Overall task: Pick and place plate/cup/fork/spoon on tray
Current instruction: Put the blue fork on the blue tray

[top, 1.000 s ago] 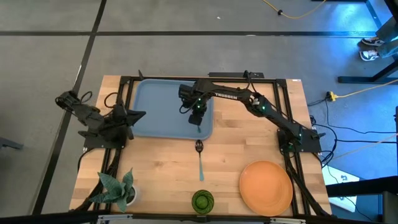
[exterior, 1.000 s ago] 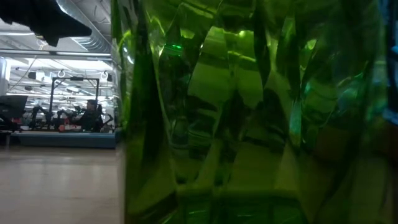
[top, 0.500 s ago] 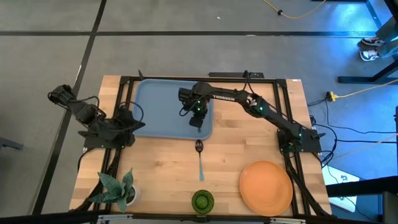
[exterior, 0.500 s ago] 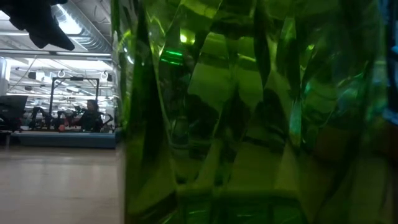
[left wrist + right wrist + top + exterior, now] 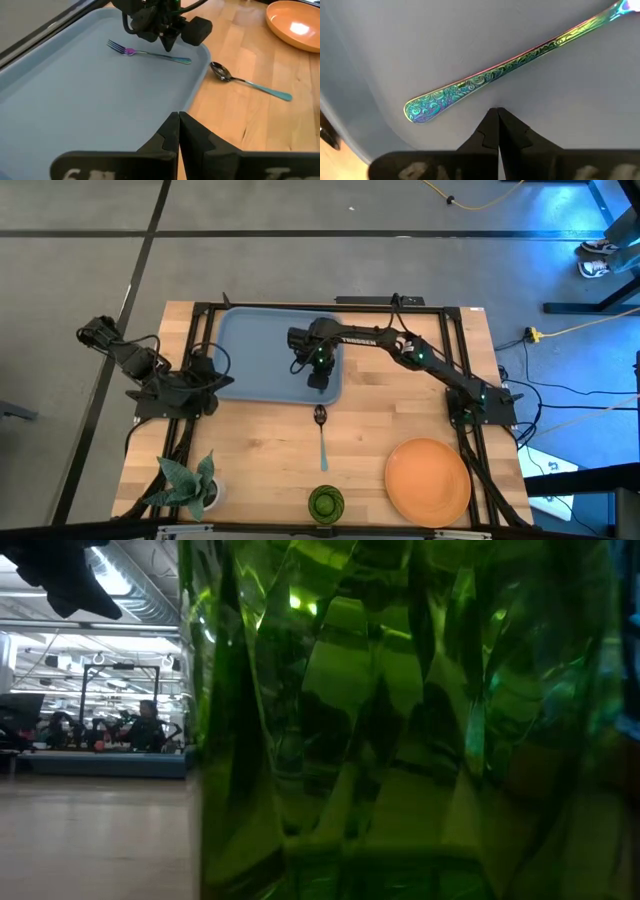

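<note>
- Tray (image 5: pixel 255 360) lies at the far side of the wooden table (image 5: pixel 400 410), blue-grey, flat on the wood; the left wrist view shows its rounded near corner and raised rim.
- Plate (image 5: pixel 428 480), orange and round, sits on the table's near right part, well apart from the tray.
- Cup (image 5: pixel 325 503), green, stands at the table's near edge, left of the plate; in the low view it fills most of the picture.
- Spoon (image 5: pixel 321 435) lies on the bare wood just outside the tray's right near corner, bowl toward the tray, handle pointing to the near edge.
- Fork (image 5: pixel 148 52) lies flat inside the tray near its right edge, free of any grip.
- Right gripper (image 5: pixel 317 372) hangs just above the fork's handle, fingers pressed together with nothing between them.
- Left gripper (image 5: pixel 178 131) waits at the tray's left side, its jaws closed and empty.
</note>
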